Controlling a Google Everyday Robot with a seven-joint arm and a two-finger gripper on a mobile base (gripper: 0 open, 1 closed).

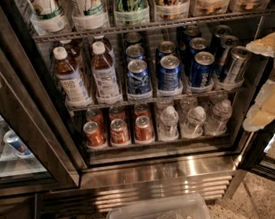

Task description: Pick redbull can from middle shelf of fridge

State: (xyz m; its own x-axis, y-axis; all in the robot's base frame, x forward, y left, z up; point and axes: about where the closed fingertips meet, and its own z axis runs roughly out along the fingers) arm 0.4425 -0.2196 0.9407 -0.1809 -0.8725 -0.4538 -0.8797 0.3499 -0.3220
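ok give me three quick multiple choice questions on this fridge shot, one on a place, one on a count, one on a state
1. Where on the middle shelf is the redbull can?
A) far left
B) centre
C) far right

2. How many orange-red cans stand in the front row of the bottom rack?
A) two
B) three
C) five

3. What state is the redbull can in?
A) lying on the floor
B) resting on the shelf, apart from the gripper
C) lifted out of the fridge

Answers:
1 C: it is the slim silver can at the right end, past the blue cans.
2 B: three sit side by side, left of the clear bottles.
3 B: the gripper is at the right edge of the view, beside the shelf end and not around the can.
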